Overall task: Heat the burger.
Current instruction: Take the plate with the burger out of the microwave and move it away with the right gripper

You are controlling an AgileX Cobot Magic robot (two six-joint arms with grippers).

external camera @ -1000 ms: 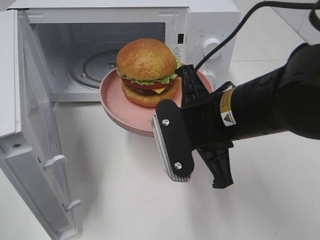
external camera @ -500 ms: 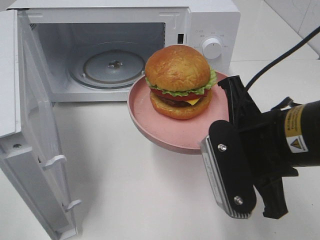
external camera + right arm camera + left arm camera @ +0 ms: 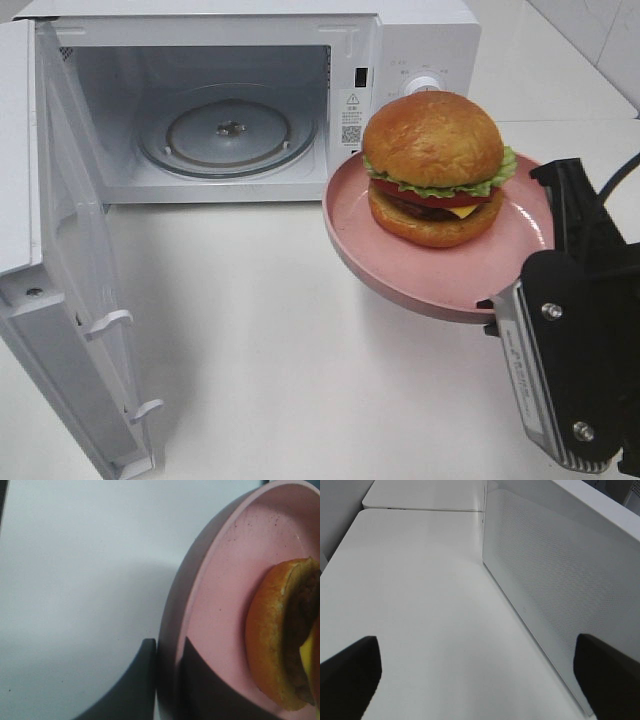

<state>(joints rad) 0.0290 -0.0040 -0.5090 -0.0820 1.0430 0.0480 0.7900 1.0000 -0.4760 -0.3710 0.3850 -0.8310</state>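
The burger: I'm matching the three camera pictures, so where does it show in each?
Exterior high: burger right of centre, on the pink plate, in front of the microwave's controls.
Left wrist: not in view; only table and the microwave door.
Right wrist: burger cut off at the frame edge.
Shared landmark: the pink plate, pinched at its rim by the right gripper.

A white table [image 3: 260, 330] is filling most of the high view, its smooth top catching soft, even light. A white microwave [image 3: 420, 40] is standing at the back of it, its door [image 3: 60, 260] swinging wide open toward the left and showing a glass turntable [image 3: 228, 130] inside. Pale wall tiles [image 3: 600, 40] are showing in the upper right corner.
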